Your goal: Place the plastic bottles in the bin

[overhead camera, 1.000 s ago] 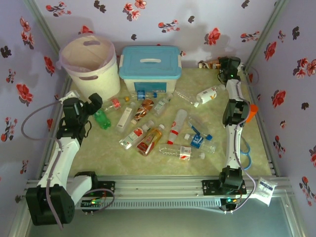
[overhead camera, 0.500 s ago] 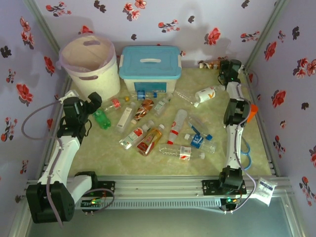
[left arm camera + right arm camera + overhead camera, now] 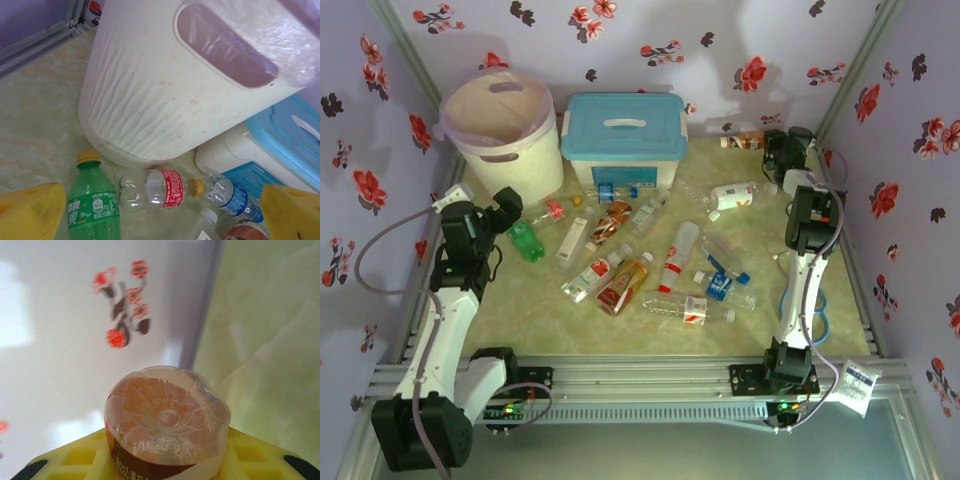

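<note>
Amber plastic is what the right jaws are clamped on.

Top view: amber bottle (image 3: 745, 140) sits right of the blue-lidded box (image 3: 623, 135), hard by the back wall. The bin (image 3: 510, 160) stands just left of the box. Left jaws are apart, front-left of the box, near the green bottle (image 3: 527, 241). The other bottles lie on the table (image 3: 540, 320) in front of the box.

Left wrist: yellow fingers (image 3: 30, 210) stand wide with nothing between them. Green bottle (image 3: 92, 205) and a red-label bottle (image 3: 160, 187) lie at the foot of the bin wall (image 3: 150, 100), left of the box (image 3: 280, 150).

Right wrist: bottle base (image 3: 167, 420) faces the lens, gripped around the body. Flowered wall (image 3: 75, 340) is close.

Probably best: pull away from the wall first, lift high, then cross over the box lid w/ clearance. The bin rim is taller than the lid, so drop only when over the opening. Room is tight right of the box (wall, corner post). Left arm sits near the bin and may crowd the approach.
</note>
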Controlling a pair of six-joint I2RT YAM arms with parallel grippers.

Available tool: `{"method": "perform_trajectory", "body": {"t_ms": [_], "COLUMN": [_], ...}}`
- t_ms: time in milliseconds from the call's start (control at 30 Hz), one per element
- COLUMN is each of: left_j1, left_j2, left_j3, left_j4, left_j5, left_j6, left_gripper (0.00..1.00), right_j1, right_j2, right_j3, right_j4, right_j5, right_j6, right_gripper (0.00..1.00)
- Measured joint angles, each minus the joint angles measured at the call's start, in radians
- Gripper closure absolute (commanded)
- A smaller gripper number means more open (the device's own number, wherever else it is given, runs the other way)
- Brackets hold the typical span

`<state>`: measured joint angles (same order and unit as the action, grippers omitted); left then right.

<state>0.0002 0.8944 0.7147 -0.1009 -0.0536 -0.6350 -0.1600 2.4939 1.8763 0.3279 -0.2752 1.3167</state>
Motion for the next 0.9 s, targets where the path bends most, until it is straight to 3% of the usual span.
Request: {"method": "perform_trajectory", "body": {"t_ms": [300, 600, 900], "left_j1": [-0.06, -0.304, -0.52], "left_j2": [-0.043, 0.057, 0.247], "left_j3": [0.115, 0.347, 0.47], "left_j4": [-0.146, -0.294, -0.333], "left_j5": [0.018, 0.174, 0.329], "left_j6": [0.113, 0.275, 0.363], "left_gripper": [0.0, 0.0, 0.01], "right_j1": [0.003, 0.041, 0.191], "right_j2": [-0.358, -0.688, -0.971], "right_j3": [-0.339, -0.608, -0.694], "right_j4": [0.121, 0.131, -0.134], "right_j5": [-0.051, -0.132, -0.245], "right_j6": [-0.038, -0.131, -0.362], "right_gripper": [0.67, 0.67, 0.68]}}
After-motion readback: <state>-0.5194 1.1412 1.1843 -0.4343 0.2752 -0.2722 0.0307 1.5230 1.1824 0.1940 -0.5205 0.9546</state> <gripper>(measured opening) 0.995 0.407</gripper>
